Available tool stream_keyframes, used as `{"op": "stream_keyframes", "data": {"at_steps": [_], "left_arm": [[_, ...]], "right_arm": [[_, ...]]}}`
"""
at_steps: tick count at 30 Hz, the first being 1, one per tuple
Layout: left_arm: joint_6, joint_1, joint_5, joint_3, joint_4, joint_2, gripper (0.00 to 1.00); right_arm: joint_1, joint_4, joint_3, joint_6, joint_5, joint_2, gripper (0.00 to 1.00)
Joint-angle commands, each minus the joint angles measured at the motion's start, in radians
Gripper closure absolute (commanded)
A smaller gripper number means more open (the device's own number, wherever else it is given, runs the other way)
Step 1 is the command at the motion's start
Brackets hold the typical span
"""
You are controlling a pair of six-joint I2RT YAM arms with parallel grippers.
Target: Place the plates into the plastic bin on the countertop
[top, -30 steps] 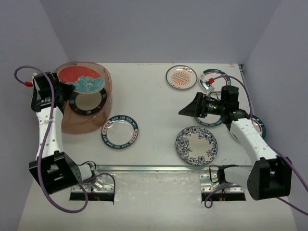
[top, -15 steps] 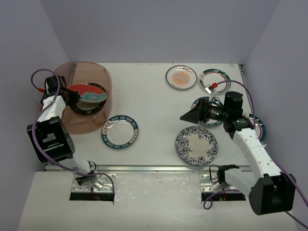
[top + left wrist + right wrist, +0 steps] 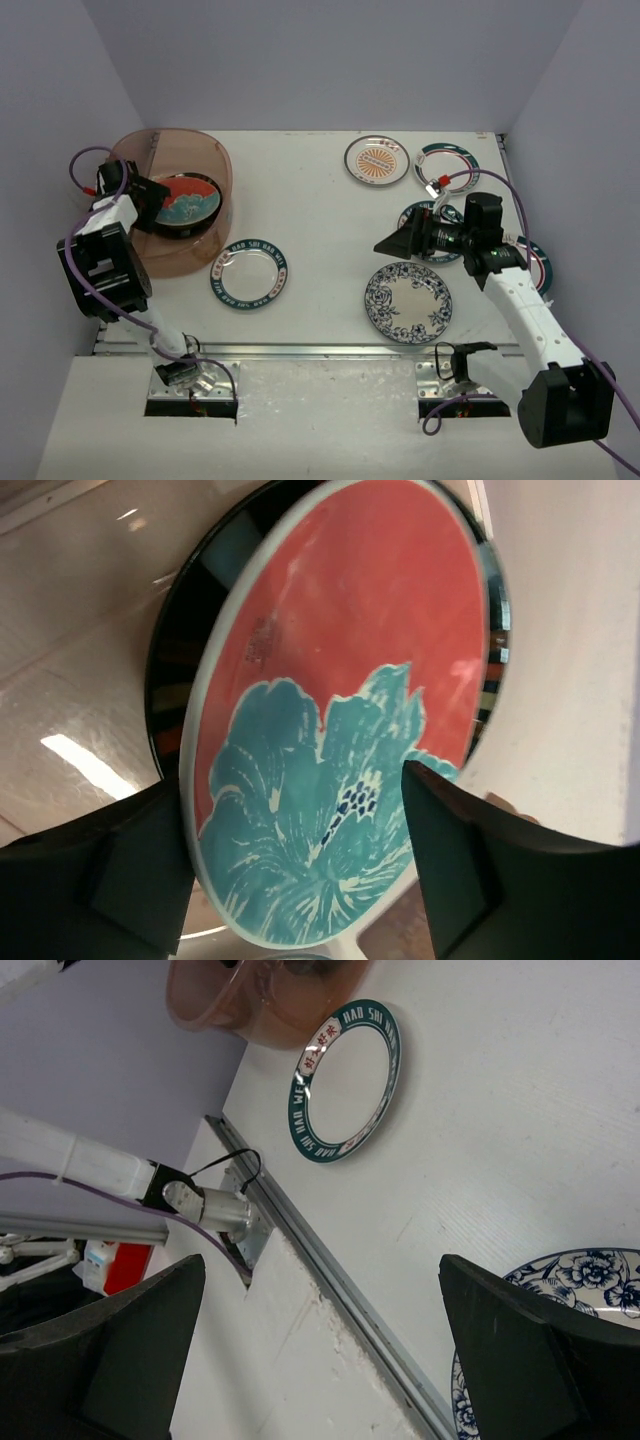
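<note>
The plastic bin [image 3: 218, 165] stands at the far left of the countertop [image 3: 320, 215]. Inside it, a red-and-teal floral plate [image 3: 190, 200] [image 3: 350, 670] rests on a black-rimmed plate [image 3: 195, 229] [image 3: 185, 650]. My left gripper [image 3: 150, 190] [image 3: 300, 865] is in the bin at the floral plate's left edge, open, with its fingers wide apart on either side of the rim. My right gripper [image 3: 385, 243] [image 3: 320, 1350] hangs open and empty above the countertop. It is left of the arm, between the teal-rimmed lettered plate [image 3: 250, 273] [image 3: 345, 1080] and the blue floral plate [image 3: 408, 302] [image 3: 590, 1280].
An orange sunburst plate [image 3: 377, 160] and a green-and-red rimmed plate [image 3: 447, 162] lie at the back right. Two more teal-rimmed plates [image 3: 412, 214] [image 3: 541, 262] are partly hidden under the right arm. A metal rail [image 3: 320, 350] runs along the front edge.
The left gripper carried the tilted floral plate down into the bin, laid it on the black-rimmed plate and opened. The right arm shifted slightly, still open.
</note>
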State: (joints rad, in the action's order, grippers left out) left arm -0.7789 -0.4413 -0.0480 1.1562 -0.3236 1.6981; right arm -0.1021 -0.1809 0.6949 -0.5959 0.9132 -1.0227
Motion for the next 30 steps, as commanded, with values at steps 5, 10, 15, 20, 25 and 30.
{"op": "stream_keyframes", "data": {"at_steps": [5, 10, 15, 20, 25, 30], "left_arm": [[0.038, 0.008, 0.027, 0.126, -0.031, 0.079, 0.00], [0.079, 0.046, 0.043, 0.238, -0.141, 0.144, 0.00], [0.094, 0.056, 0.099, 0.328, -0.253, 0.220, 0.00], [0.110, 0.062, 0.165, 0.446, -0.420, 0.278, 0.00], [0.108, 0.064, 0.216, 0.458, -0.468, 0.258, 0.00], [0.185, 0.067, 0.118, 0.495, -0.487, 0.262, 0.00]], "right_arm": [[-0.011, -0.009, -0.010, 0.026, -0.035, 0.017, 0.01], [-0.020, -0.009, -0.011, 0.024, -0.040, 0.006, 0.01], [-0.024, -0.024, -0.007, 0.032, -0.050, 0.012, 0.01], [-0.024, -0.068, 0.016, 0.058, -0.057, 0.020, 0.01], [-0.024, -0.076, 0.032, 0.057, -0.061, 0.035, 0.01], [-0.024, -0.116, 0.053, 0.083, -0.076, 0.018, 0.01]]}}
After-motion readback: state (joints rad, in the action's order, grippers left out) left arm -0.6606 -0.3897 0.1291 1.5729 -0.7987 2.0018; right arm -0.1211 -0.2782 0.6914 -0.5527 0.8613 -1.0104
